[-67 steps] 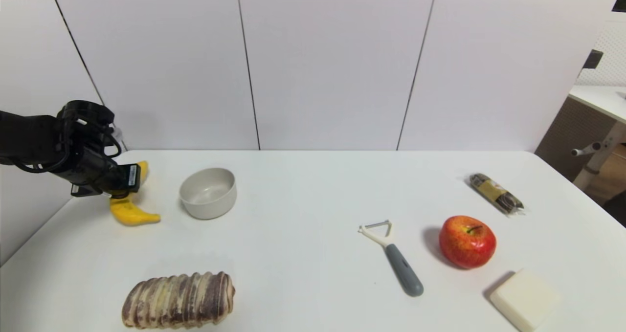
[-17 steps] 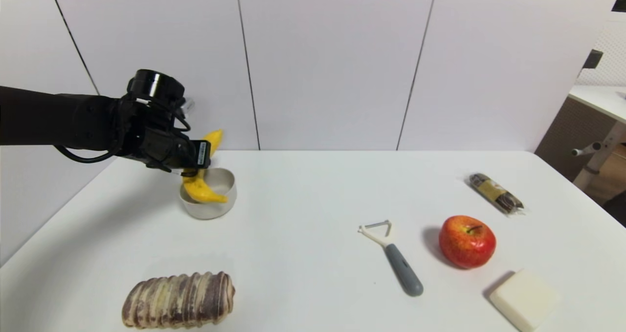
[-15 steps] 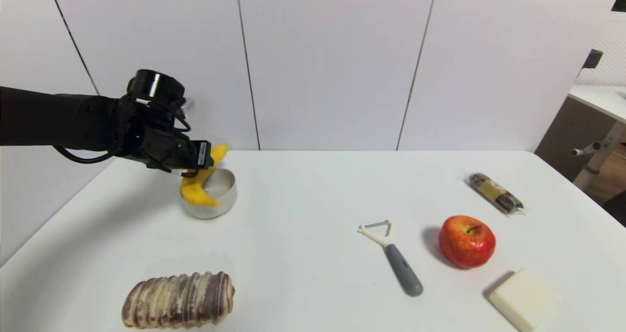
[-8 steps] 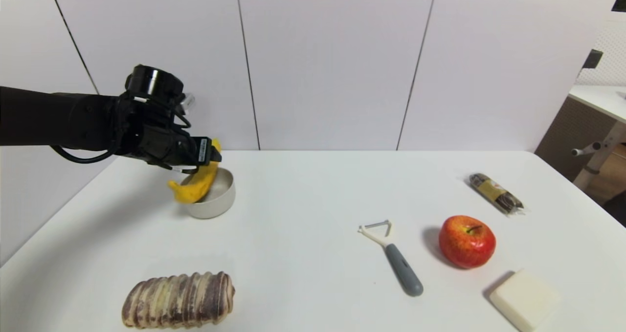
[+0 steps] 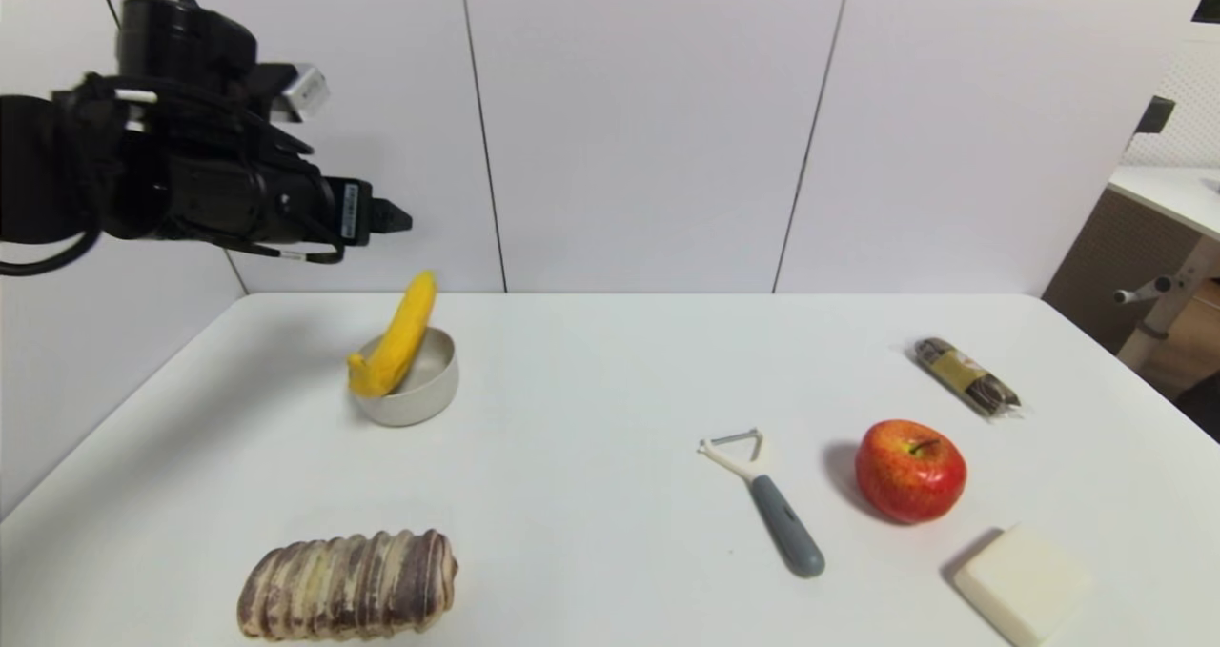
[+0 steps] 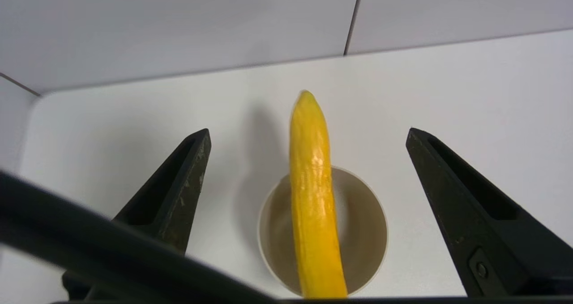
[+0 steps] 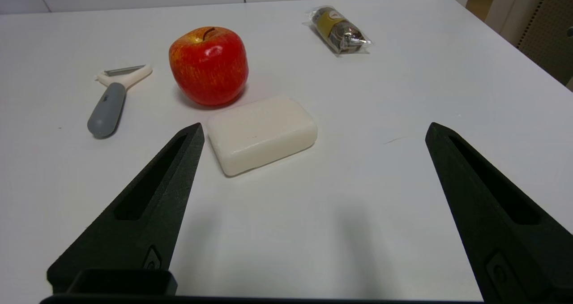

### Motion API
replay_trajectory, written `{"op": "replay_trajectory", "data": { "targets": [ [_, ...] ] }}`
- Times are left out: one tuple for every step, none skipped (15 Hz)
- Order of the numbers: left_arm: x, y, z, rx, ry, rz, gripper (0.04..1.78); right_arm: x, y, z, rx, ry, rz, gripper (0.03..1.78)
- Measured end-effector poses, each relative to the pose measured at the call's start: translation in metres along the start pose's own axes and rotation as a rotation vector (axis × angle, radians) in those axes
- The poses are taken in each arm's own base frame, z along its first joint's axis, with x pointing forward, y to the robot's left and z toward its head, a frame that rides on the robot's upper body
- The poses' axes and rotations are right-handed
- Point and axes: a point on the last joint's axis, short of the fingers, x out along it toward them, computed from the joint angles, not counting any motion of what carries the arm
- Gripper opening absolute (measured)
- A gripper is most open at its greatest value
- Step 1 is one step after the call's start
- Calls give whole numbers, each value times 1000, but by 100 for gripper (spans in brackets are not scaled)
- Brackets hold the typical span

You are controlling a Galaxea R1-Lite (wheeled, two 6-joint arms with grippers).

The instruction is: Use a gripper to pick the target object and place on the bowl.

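The yellow banana (image 5: 396,338) lies across the light-grey bowl (image 5: 424,393) at the table's far left, one end over the near rim and the other poking up past the far rim. My left gripper (image 5: 398,218) is open and empty, raised well above the bowl and a little to its left. In the left wrist view the banana (image 6: 313,196) spans the bowl (image 6: 367,223) between my spread fingers (image 6: 188,169), well below them. My right gripper (image 7: 313,129) is open and empty, low over the table's near right; it is out of the head view.
A brown-striped bread loaf (image 5: 348,585) lies at the near left. A peeler (image 5: 772,509), a red apple (image 5: 910,469), a white soap bar (image 5: 1022,582) and a wrapped snack (image 5: 967,377) lie on the right half of the white table (image 5: 591,456).
My left gripper carried the banana from the table to the bowl, let it go across the rim, then rose up and back to the left, empty.
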Motion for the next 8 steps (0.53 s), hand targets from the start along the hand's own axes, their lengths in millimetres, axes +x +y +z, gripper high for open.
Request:
{"op": "replay_trajectory", "data": {
  "targets": [
    [-18, 2, 9, 26, -50, 2, 159, 0, 0, 0, 0, 0, 0, 171],
    [-36, 3, 19, 48, -101, 5, 161, 0, 0, 0, 0, 0, 0, 171],
    [-58, 5, 28, 62, -158, 13, 162, 0, 0, 0, 0, 0, 0, 171],
    [-76, 7, 33, 66, -203, 21, 163, 0, 0, 0, 0, 0, 0, 171],
    [-97, 9, 37, 66, -244, 26, 164, 0, 0, 0, 0, 0, 0, 171],
    [-113, 11, 35, 66, -262, 31, 164, 0, 0, 0, 0, 0, 0, 171],
    [-127, 12, 29, 65, -269, 37, 165, 0, 0, 0, 0, 0, 0, 171],
    [-140, 14, 20, 64, -269, 45, 166, 0, 0, 0, 0, 0, 0, 171]
  ]
}}
